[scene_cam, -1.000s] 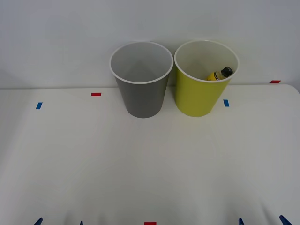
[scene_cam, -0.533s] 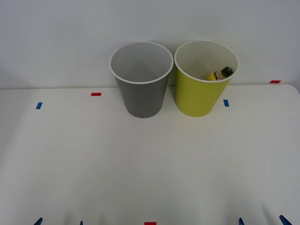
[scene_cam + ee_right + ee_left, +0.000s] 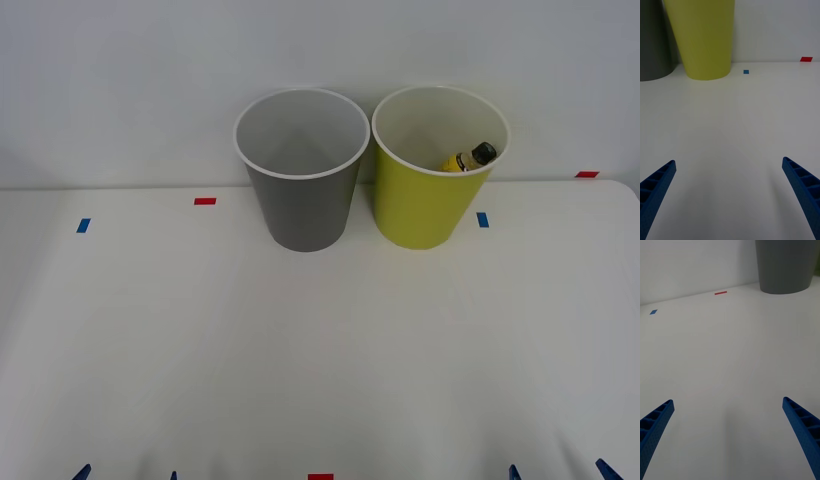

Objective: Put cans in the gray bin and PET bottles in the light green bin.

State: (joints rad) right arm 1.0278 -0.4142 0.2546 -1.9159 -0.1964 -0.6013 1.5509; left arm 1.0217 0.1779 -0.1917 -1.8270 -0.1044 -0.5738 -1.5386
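We see the PET bottle [image 3: 472, 158] already lying inside the light green bin [image 3: 425, 205], far ahead of our right gripper [image 3: 730, 195], whose fingers are spread and hold nothing. The gray bin [image 3: 300, 210] stands far ahead of our left gripper [image 3: 728, 435], also spread and empty. We see nothing more on the table [image 3: 320, 350] to sort, so we judge the task finished.

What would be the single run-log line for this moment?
PET bottle: inside light green bin | gray bin: no can seen | left gripper: open, low over table | right gripper: open, low over table
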